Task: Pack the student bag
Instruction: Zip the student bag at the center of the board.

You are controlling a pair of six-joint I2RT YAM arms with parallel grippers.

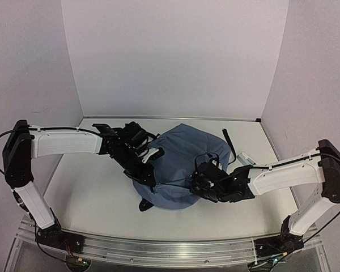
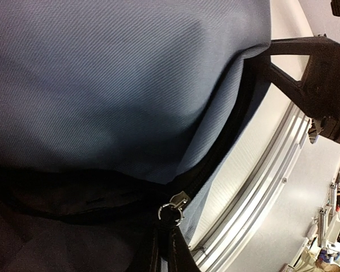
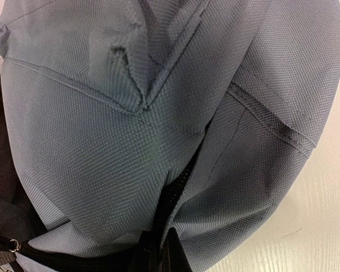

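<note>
Robotics lab, white-walled booth [image 1: 175,56], white table [image 1: 96,198], aluminium base rail [image 1: 158,249], cluttered bench [image 2: 334,249] beyond

The left arm [image 1: 65,143] and right arm [image 1: 283,175] have smooth white link shells between bulky black joint housings. A thin black cable [image 1: 62,129] trails along each arm. The left gripper [image 1: 149,180] and right gripper [image 1: 196,185] appear all black, their detail hard to read.

The slate-blue student bag [image 1: 181,164] lies slumped mid-table [image 1: 90,192], black zipper along its near edge.
</note>
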